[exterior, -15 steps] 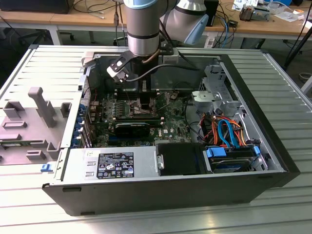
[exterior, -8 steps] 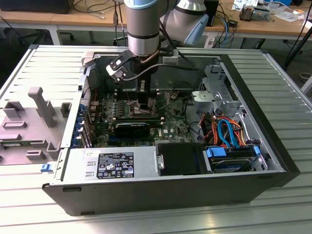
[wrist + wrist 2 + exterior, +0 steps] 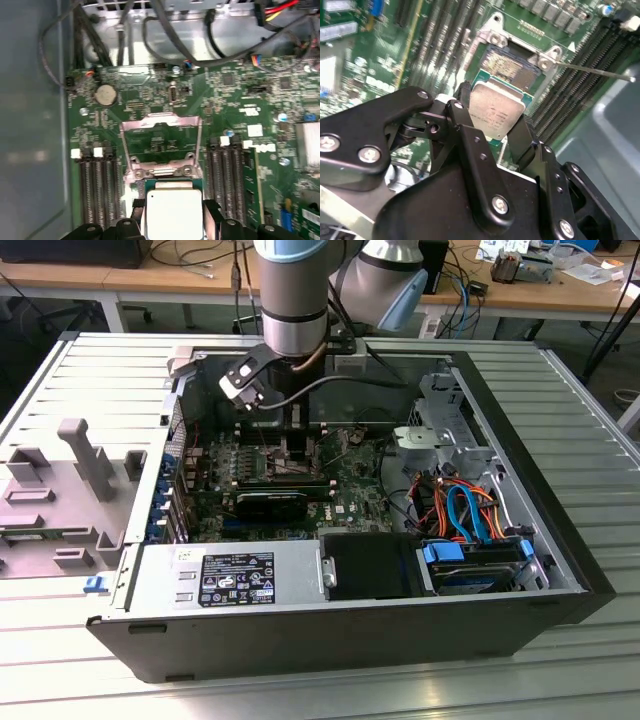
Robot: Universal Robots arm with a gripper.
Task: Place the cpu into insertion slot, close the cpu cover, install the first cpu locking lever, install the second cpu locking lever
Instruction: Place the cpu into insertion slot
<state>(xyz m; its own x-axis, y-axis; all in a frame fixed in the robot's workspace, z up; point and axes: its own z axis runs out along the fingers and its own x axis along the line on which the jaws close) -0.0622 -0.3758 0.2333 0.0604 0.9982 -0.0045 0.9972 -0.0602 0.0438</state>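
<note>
My gripper [image 3: 492, 120] is shut on the cpu [image 3: 496, 111], a small square chip with a dull silver top, its black fingers [image 3: 461, 107] pressing two opposite edges. In the second wrist view the cpu hovers just in front of the insertion slot [image 3: 512, 70], whose dark pin field and silvery rim show beyond it. In the first wrist view the cpu [image 3: 174, 212] sits between the fingers of the gripper [image 3: 174, 216], and the cpu cover [image 3: 160, 121] lies swung open flat on the green board. A thin locking lever [image 3: 595, 70] sticks out sideways. In the exterior view the gripper [image 3: 297, 440] reaches down into the open case.
Rows of black memory slots [image 3: 97, 185] flank the socket on both sides [image 3: 232, 180]. Black cables [image 3: 150, 30] and a coin cell [image 3: 105, 93] lie beyond the cover. The case holds a power supply [image 3: 230, 575] and drives with blue and orange cables [image 3: 470, 510].
</note>
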